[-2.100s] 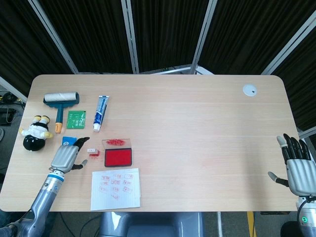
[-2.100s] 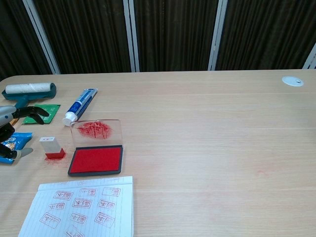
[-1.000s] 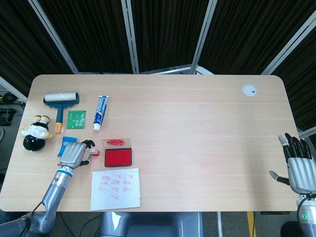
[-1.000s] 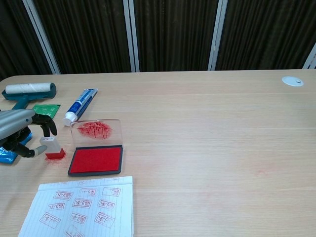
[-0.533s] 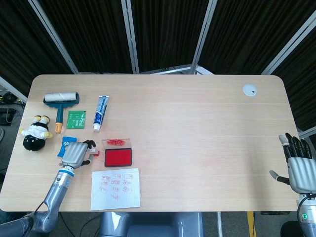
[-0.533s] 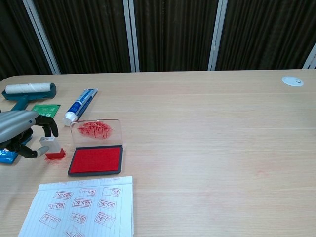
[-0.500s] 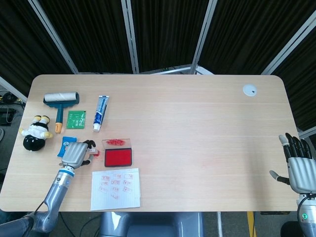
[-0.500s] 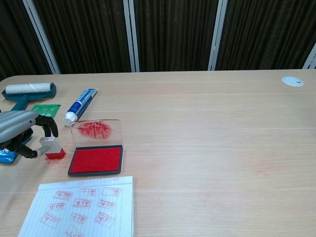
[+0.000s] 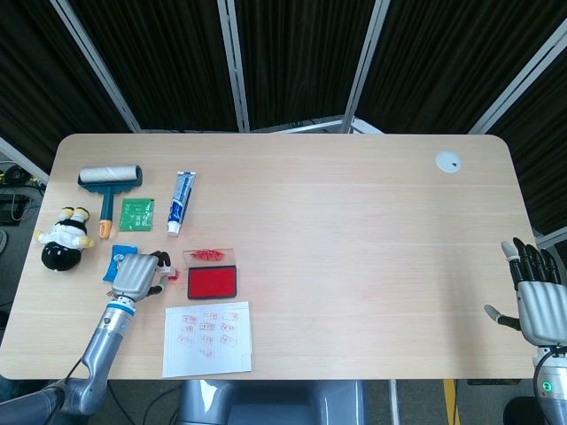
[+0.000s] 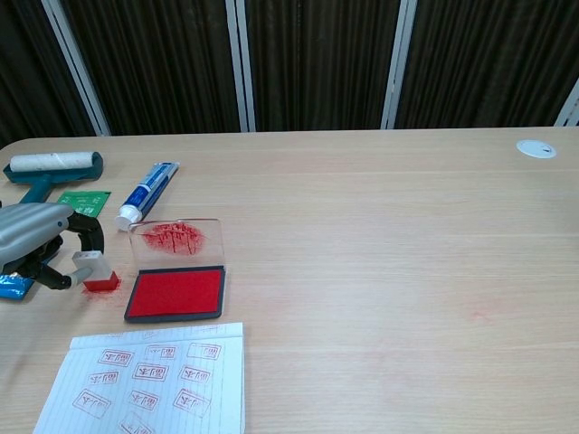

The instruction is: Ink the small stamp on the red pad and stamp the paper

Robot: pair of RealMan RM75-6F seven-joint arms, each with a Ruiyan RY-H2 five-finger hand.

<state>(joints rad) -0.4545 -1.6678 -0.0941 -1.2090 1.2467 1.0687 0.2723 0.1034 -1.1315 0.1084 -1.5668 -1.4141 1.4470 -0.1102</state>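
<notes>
small stamp (image 10: pixel 93 268): white top, red base | upright | left hand (image 10: pixel 34 237) holds

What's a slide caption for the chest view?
Left hand grips the small stamp beside the open red ink pad, stamped paper below.

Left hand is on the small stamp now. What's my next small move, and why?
Probably lift the small stamp slightly and carry it right over the red pad. The left hand seems to pinch the stamp, which is still low beside the pad's left edge and not over the ink. The paper comes afterwards; the right hand is idle at the right table edge.
</notes>
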